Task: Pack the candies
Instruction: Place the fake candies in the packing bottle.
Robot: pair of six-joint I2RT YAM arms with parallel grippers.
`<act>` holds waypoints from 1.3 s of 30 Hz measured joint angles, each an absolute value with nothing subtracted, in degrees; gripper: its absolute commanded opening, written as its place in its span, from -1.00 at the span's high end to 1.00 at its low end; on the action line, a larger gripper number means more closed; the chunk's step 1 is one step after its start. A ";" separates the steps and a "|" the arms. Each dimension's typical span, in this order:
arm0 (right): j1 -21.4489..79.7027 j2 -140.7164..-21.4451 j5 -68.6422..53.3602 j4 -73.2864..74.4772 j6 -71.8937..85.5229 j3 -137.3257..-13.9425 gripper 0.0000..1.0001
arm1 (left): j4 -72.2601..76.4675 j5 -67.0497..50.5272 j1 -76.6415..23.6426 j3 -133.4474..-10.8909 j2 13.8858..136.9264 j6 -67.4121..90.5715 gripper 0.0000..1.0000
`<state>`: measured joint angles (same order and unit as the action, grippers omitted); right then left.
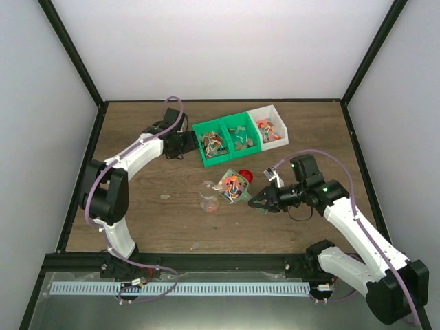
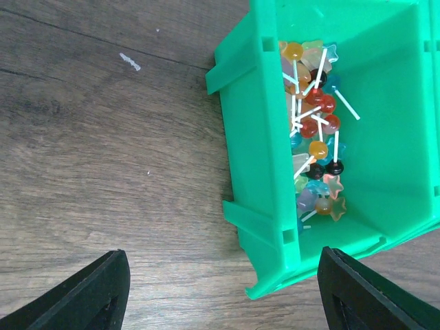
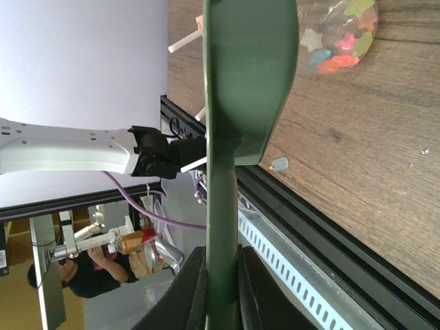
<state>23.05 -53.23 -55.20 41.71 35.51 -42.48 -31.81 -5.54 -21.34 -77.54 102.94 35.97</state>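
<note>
Left gripper (image 2: 223,292) — jaws spread wide, gripping nothing — hangs over the left end of the green bin (image 2: 265,172) by the worktop's (image 1: 158,220) far edge. Candies (image 2: 315,130) are heaped inside. Mid-worktop: clear jar (image 1: 208,196), red lid (image 1: 245,176). Right gripper (image 1: 265,200) — clamped tight on the handle of a green scoop (image 3: 240,82), with more candies in its bowl.

Three in a row: two green bins (image 1: 217,161), one white bin (image 1: 275,142). One green scoop (image 3: 244,82). One red lid (image 1: 245,175). One clear container (image 1: 208,198). One left gripper (image 2: 221,256), one right gripper (image 3: 223,289) — two altogether. Too many candies (image 2: 313,137) to count.
</note>
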 measured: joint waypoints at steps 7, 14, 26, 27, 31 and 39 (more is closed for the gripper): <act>27.22 -55.48 -52.07 44.82 33.85 -45.65 0.99 | -31.75 -5.23 -21.28 -76.29 102.89 35.97 -0.53; 30.98 -56.64 -49.06 45.56 34.15 -47.03 0.99 | -31.68 -5.23 -21.15 -75.94 102.89 35.97 -0.53; 31.05 -58.98 -47.00 46.02 34.96 -50.02 0.99 | -30.44 -6.04 -20.71 -75.07 102.59 35.99 -0.53; 31.05 -59.48 -46.83 46.02 34.94 -50.41 0.99 | -30.44 -6.17 -20.71 -74.81 102.45 35.99 -0.53; 31.07 -61.32 -45.67 46.72 34.22 -52.38 0.99 | -30.28 -6.59 -20.64 -74.35 102.13 35.99 -0.53; 31.09 -63.53 -43.29 49.78 32.03 -55.51 0.99 | -30.02 -7.01 -20.25 -74.35 102.13 35.97 -0.53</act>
<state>31.09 -63.53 -43.29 49.78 32.03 -55.51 -30.02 -7.01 -20.25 -74.35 102.13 35.97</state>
